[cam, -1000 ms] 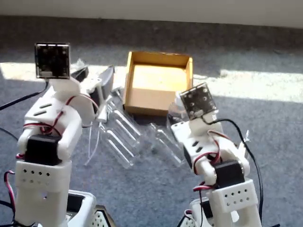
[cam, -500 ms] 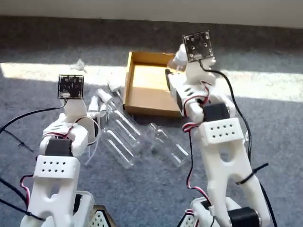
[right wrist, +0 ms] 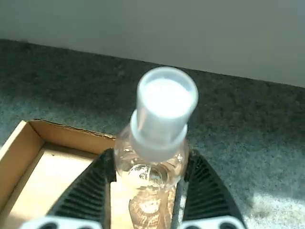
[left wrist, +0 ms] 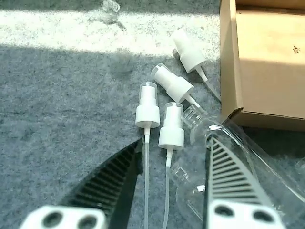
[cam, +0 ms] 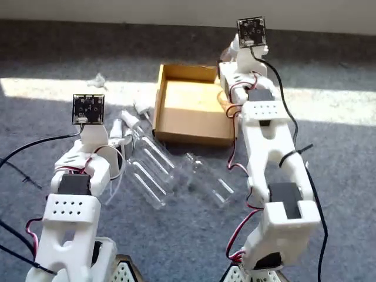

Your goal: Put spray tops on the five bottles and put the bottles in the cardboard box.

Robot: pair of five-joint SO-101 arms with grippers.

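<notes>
My right gripper (right wrist: 149, 161) is shut on a clear bottle (right wrist: 151, 168) that carries a white spray top (right wrist: 165, 106). In the high view the right gripper (cam: 227, 66) holds this bottle (cam: 225, 56) over the far right corner of the cardboard box (cam: 171, 124). My left gripper (left wrist: 174, 143) is open, low over the carpet. Between its fingers lie two loose spray tops (left wrist: 147, 109) (left wrist: 171, 126) and the neck of an uncapped clear bottle (left wrist: 215, 143). Several uncapped bottles (cam: 150, 169) lie in front of the box.
Two more spray tops (left wrist: 172, 82) (left wrist: 188, 47) lie beside the box's left wall (left wrist: 228, 57). One bottle (cam: 209, 177) lies apart, in front of the box. A crumpled bit of clear plastic (cam: 97, 79) sits far left. Grey carpet spreads around, open to the right.
The right arm has stretched forward and carried the capped bottle from in front of the box to over its far right corner. The left arm dropped lower early on, then stayed still.
</notes>
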